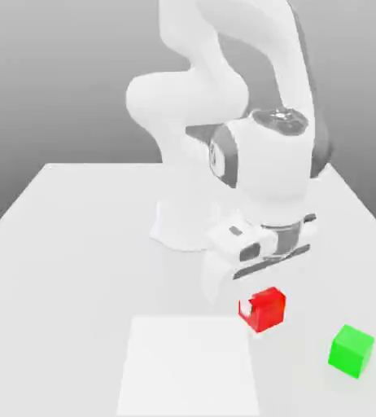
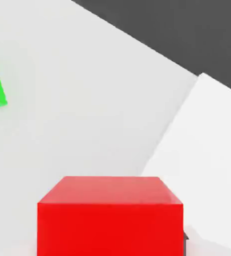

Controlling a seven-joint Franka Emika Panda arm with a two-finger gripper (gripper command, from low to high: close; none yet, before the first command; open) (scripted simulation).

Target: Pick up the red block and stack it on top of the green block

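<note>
At the front of the table [image 1: 61, 285], toward the exterior view's right, my gripper [image 1: 262, 308] has its fingers closed about the red block [image 1: 268, 313], a pale fingertip overlapping one side of it. In the hand view, the block lies square to the camera, a dark sliver of finger against its flank; I read this as a grip on opposing faces, which leaves the underside free for stacking. Its large appearance beside the green block [image 1: 351, 351] suggests that it is lifted, though I cannot tell by how much.

The green block, the intended base, rests on the table farther toward the exterior view's right, apart from the red one and turned at an angle to it. The white square [image 1: 190, 366] lies on the other side and plays no part in the task.

The next move, as I judge it, requires height first, then travel and rotation to match faces; too low a path could knock the base.
</note>
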